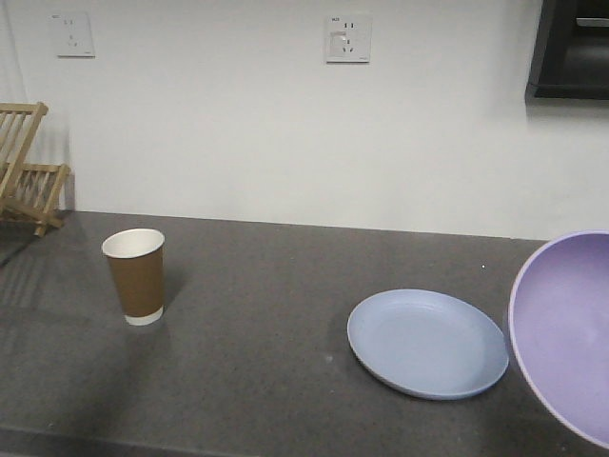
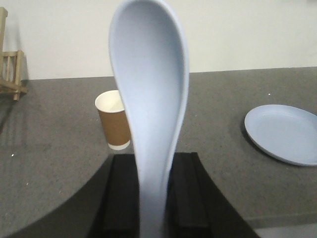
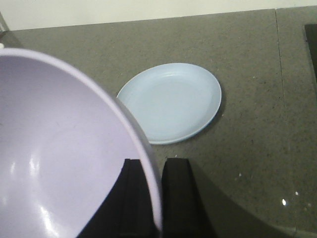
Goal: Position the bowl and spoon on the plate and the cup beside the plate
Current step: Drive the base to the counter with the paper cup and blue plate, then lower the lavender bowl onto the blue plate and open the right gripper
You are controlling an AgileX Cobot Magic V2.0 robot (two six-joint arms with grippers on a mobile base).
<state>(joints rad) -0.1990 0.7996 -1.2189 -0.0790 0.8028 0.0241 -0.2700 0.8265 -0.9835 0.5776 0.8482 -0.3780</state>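
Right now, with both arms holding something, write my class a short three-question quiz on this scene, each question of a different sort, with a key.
1. True or false: the plate has nothing on it.
2. In the front view, where does the cup stand? A: left of the plate, apart from it. B: on the plate. C: touching the plate's rim.
3. Fill in: the left pincer holds the ___; the right pincer clamps the rim of the ___.
Key: 1 true; 2 A; 3 spoon, bowl.
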